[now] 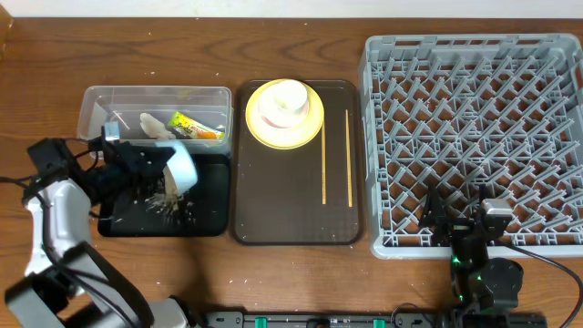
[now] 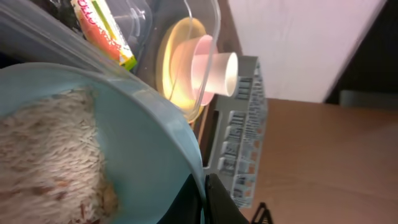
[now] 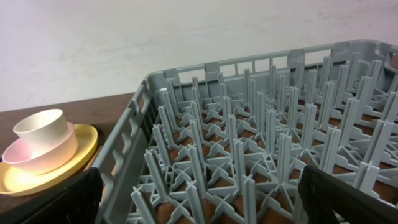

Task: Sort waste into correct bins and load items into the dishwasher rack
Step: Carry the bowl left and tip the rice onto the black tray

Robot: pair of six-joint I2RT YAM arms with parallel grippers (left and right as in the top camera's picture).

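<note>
My left gripper (image 1: 157,164) is shut on the rim of the light-blue bowl (image 1: 184,169) and holds it tilted on its side over the black tray (image 1: 215,196). Whitish rice scraps (image 1: 164,204) lie on the tray, and more sit inside the bowl (image 2: 43,149). In the left wrist view the fingers (image 2: 205,199) pinch the bowl's rim (image 2: 149,137). The clear tub (image 1: 91,102) holds the white tissue (image 1: 155,126) and the green-and-orange wrapper (image 1: 196,126). My right gripper (image 1: 458,217) is open and empty over the front edge of the grey rack (image 1: 474,109).
The brown serving tray (image 1: 291,228) carries the yellow plate (image 1: 311,135), with the pink bowl (image 3: 43,155) and white cup (image 1: 284,97) stacked on it. Two chopsticks (image 1: 324,159) lie beside the plate. The rack (image 3: 249,155) holds no dishes.
</note>
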